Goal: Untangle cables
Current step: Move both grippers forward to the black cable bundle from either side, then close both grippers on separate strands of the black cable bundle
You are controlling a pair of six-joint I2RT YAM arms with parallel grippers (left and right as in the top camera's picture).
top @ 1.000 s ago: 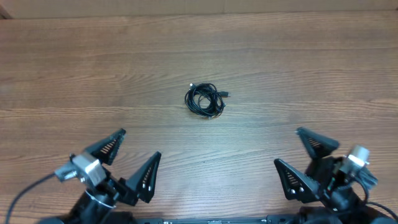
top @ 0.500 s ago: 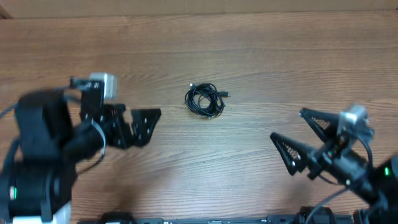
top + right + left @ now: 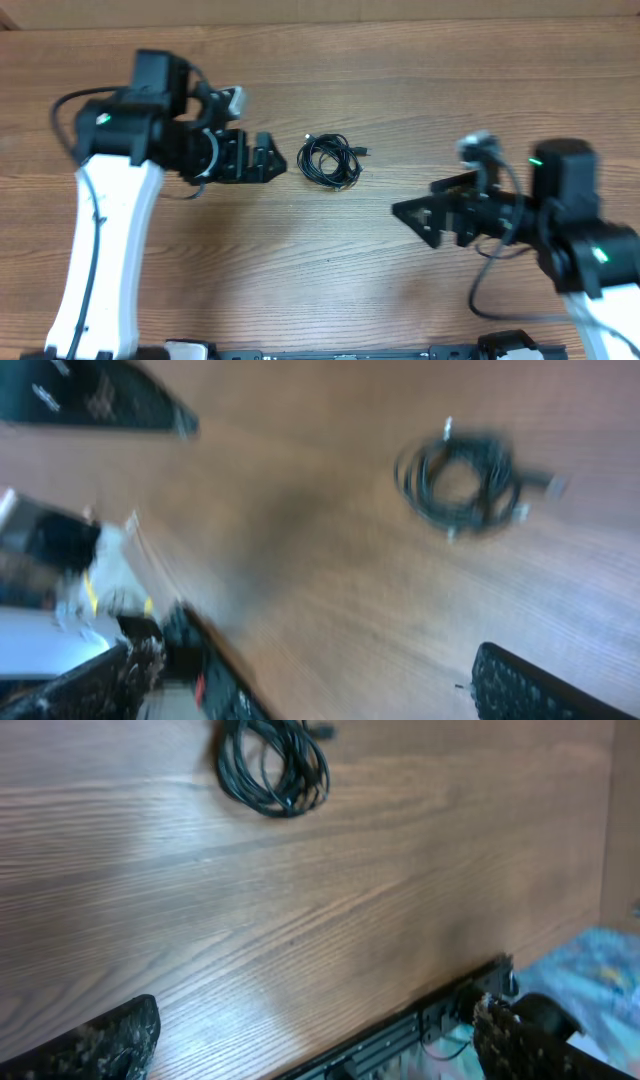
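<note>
A small tangled coil of black cable [image 3: 330, 160] lies on the wooden table [image 3: 420, 90] near its middle. It also shows in the left wrist view [image 3: 272, 765] and, blurred, in the right wrist view [image 3: 460, 478]. My left gripper [image 3: 268, 160] is open and empty, just left of the coil and apart from it; its fingers frame the left wrist view [image 3: 320, 1040]. My right gripper [image 3: 415, 200] is open and empty, to the right of the coil and nearer the front; it also shows in the right wrist view [image 3: 310, 680].
The table's front edge carries a black rail [image 3: 420, 1020] with the arm bases. The left arm [image 3: 100, 395] shows at the top left of the right wrist view. Bare wood surrounds the coil.
Both arms have moved in and down from the front edge and reached toward the coil, the left one up to its left side, the right one leftward. The coil has not moved.
</note>
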